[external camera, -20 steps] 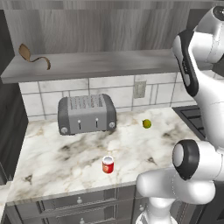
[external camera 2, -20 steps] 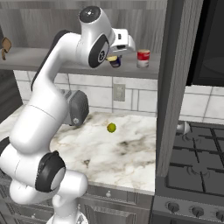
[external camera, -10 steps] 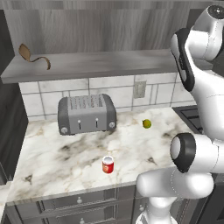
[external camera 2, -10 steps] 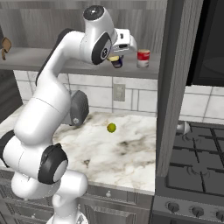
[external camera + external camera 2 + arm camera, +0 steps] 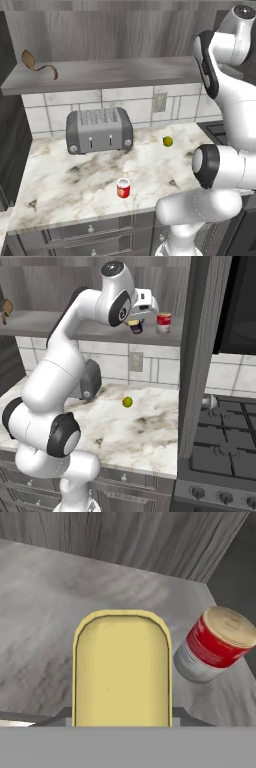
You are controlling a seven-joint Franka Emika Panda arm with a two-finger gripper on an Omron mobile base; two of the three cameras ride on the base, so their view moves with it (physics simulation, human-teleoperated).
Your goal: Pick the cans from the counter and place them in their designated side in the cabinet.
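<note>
Left base view: the red can (image 5: pixel 123 189) stands upright at 6 o'clock on the bench (image 5: pixel 75 190), a rigid, light, smooth cylinder best pinched across its sides at mid-height. Right base view: the end effector (image 5: pixel 136 324) pinches the blue can (image 5: pixel 135 326) over the cabinet (image 5: pixel 100 331) shelf, beside a banded can (image 5: pixel 163 322). Hand view: the blue can's yellow top (image 5: pixel 122 669) sits centered, the banded can at 3 o'clock.

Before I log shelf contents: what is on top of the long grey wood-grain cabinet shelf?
On the long grey wood-grain cabinet shelf stand a red can with a wide white band and a brown curled object; the gripper holds a dark blue, yellow-topped can above it. Its underside is covered.
</note>
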